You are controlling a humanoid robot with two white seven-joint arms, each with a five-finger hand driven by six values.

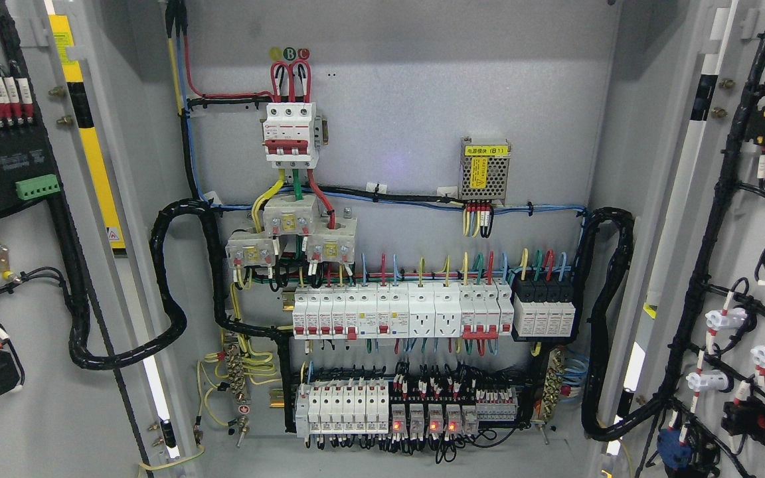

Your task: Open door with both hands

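Doors stand wide open on both sides of the electrical cabinet in my head view, and that is the only view I have. The left door (30,265) is swung out to the picture's left, its inner face towards me with terminal blocks and a black cable loom (170,318) looping from it into the cabinet. The right door (748,219) is swung out to the right, its inner face carrying wired pushbutton and lamp backs. Between them I see the back panel (396,113) with the three-pole breaker (291,135), the small power supply (484,170), a row of miniature breakers (396,312) and a lower row with red indicator lamps lit (422,425).

Neither robot hand shows anywhere, so I cannot say whether the fingers are apart or closed on anything; no arm comes in from the lower corners.

I judge the opening as good as done. These look like sheet-steel doors: stiff, fairly heavy with the gear bolted on, swinging on hinges and tugged a little by the looms. If I had to move one, I would take its bare outer edge or its handle on the far face, which I cannot see from here, and keep fingers clear of the wiring and of the live-looking parts inside.
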